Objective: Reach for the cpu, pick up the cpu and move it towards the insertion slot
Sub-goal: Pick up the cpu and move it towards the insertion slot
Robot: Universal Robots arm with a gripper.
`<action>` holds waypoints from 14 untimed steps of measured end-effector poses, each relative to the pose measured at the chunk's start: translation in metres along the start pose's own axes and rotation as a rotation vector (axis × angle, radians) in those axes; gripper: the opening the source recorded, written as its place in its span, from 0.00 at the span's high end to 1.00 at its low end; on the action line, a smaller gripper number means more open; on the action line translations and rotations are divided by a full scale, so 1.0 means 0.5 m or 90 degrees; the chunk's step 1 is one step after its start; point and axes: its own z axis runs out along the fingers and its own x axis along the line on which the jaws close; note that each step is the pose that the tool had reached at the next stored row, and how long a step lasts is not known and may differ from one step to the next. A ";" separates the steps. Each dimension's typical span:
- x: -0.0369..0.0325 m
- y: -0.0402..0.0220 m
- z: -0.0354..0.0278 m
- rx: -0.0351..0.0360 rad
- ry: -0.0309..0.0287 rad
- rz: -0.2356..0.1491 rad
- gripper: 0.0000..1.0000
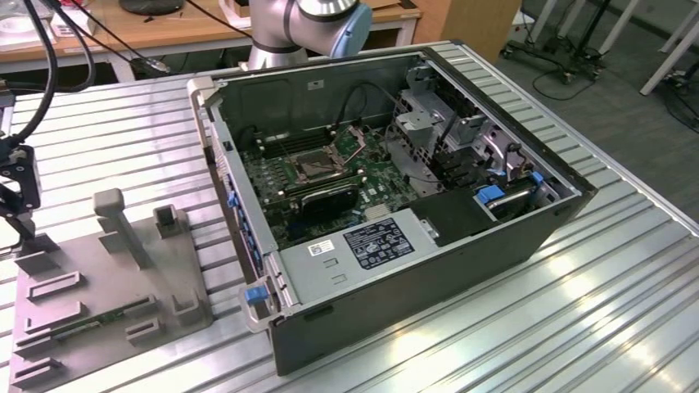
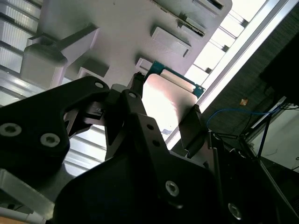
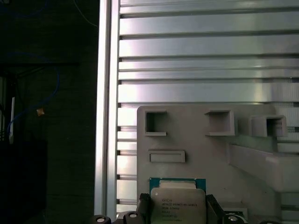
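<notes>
One end effector [image 2: 163, 102] clenched on one cpu [image 2: 170, 95]; two fingers [image 2: 190, 128] against opposite chip edges, at edge of grey fixture tray [image 2: 117, 28]. One insertion slot [image 1: 311, 169] inside one open computer case [image 1: 437, 246], well apart from fixture tray, both on bench [image 1: 611, 311].

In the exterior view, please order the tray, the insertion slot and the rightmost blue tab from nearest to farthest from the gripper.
1. Tray, beneath the gripper, exterior view's left.
2. Insertion slot, inside the case.
3. Rightmost blue tab, exterior view's right.
</notes>
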 end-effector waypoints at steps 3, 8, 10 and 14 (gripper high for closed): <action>0.000 0.000 0.000 0.0000 0.0000 0.000 0.45; 0.000 0.000 -0.001 0.0001 0.0001 0.000 0.45; 0.000 0.000 -0.001 0.0001 0.0001 0.000 0.45; -0.004 0.000 -0.001 0.0001 0.0002 0.000 0.45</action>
